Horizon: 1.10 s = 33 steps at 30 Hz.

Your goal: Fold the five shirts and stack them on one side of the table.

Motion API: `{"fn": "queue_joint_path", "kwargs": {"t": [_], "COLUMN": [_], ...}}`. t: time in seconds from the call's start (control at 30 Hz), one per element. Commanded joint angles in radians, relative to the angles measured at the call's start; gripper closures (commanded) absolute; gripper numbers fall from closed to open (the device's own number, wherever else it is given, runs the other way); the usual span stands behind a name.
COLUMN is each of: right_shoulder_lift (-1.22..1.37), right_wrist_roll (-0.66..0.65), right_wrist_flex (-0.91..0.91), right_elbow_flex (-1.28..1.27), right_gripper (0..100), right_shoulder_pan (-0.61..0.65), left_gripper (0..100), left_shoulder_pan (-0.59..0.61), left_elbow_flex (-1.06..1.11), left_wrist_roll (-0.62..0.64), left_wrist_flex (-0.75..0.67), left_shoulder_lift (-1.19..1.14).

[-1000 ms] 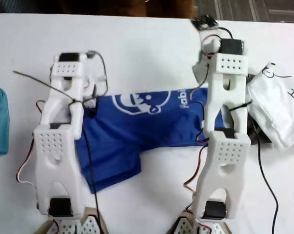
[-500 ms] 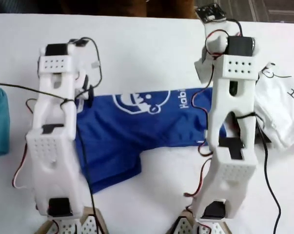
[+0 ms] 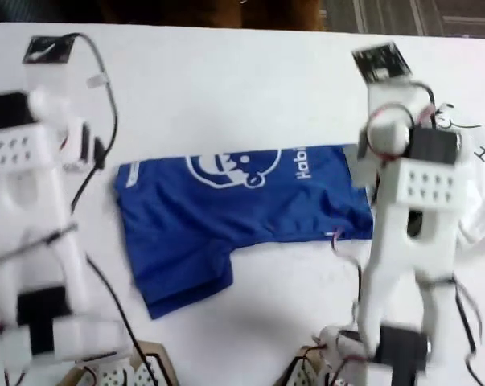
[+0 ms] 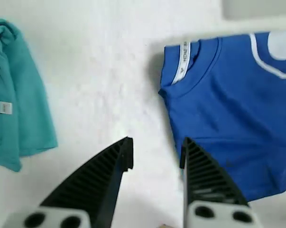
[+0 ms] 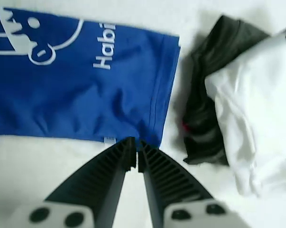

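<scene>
Nearest the lens, the left tool point(image 4: 156, 151) hangs over the white table point(image 3: 226, 72) with its two black ribbed fingers point(image 4: 109, 171) spread wide and nothing between them. One fingertip sits over bare table. The other overlaps the edge of the blue shirt point(image 4: 228, 118) just below its collar point(image 4: 188, 64), though contact with the cloth cannot be judged.

On the other side, the right tool point(image 5: 136, 148) has its fingers pressed almost together, with only a thin slit between them. Its tips are at the blue shirt's hem. Whether they catch any cloth cannot be told.

The blue shirt lies flat across the middle of the table between the left arm point(image 3: 33, 201) and the right arm point(image 3: 411, 209). It is folded lengthwise into a band, with the collar toward the left arm and the hem toward the right. One sleeve point(image 3: 186, 281) pokes out on the side nearer the arm bases, and a white printed emblem point(image 3: 226, 169) faces up along the far edge.

A teal shirt point(image 4: 14, 95) lies rumpled apart from the collar end, with bare table between the two. Just past the hem end, a black garment point(image 5: 223, 71) is bunched against a crumpled white shirt point(image 5: 256, 114), which partly covers it.
</scene>
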State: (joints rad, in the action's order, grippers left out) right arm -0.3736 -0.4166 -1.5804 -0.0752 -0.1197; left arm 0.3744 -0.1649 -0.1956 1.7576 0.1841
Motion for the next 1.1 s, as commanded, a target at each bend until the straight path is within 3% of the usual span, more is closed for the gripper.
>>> {"fn": "queue_joint_path", "kwargs": {"t": [0.0, 0.27, 0.5, 0.67, 0.77, 0.93, 1.07], "right_shoulder_lift": [-0.252, -0.636, -0.711, -0.720, -0.740, -0.740, -0.740], "right_wrist_roll": [-0.002, -0.104, -0.115, -0.115, -0.114, -0.114, -0.123], "right_wrist_flex": [0.041, -0.015, -0.116, -0.194, -0.191, -0.188, -0.159], "right_elbow_flex": [-0.170, -0.385, -0.419, -0.420, -0.423, -0.425, -0.434], "right_gripper": [98.0, 98.0, 98.0, 98.0, 98.0, 98.0, 98.0], "right_shoulder_pan": [-0.053, -0.116, -0.246, -0.291, -0.386, -0.407, -0.406], "left_gripper": [82, 82, 85, 87, 87, 87, 87], "left_shoulder_pan": [0.026, 0.040, 0.040, 0.018, -0.017, -0.123, -0.333], "left_elbow_flex": [0.137, 0.475, 0.796, 0.874, 0.900, 0.929, 0.928], "left_wrist_roll": [-0.101, -0.255, -0.302, -0.448, -0.508, -0.496, -0.385], "left_wrist_flex": [-0.046, -0.218, -0.428, -0.324, -0.296, -0.235, -0.123], "left_shoulder_lift": [0.258, 0.713, 1.077, 1.214, 1.200, 1.143, 0.999]}}
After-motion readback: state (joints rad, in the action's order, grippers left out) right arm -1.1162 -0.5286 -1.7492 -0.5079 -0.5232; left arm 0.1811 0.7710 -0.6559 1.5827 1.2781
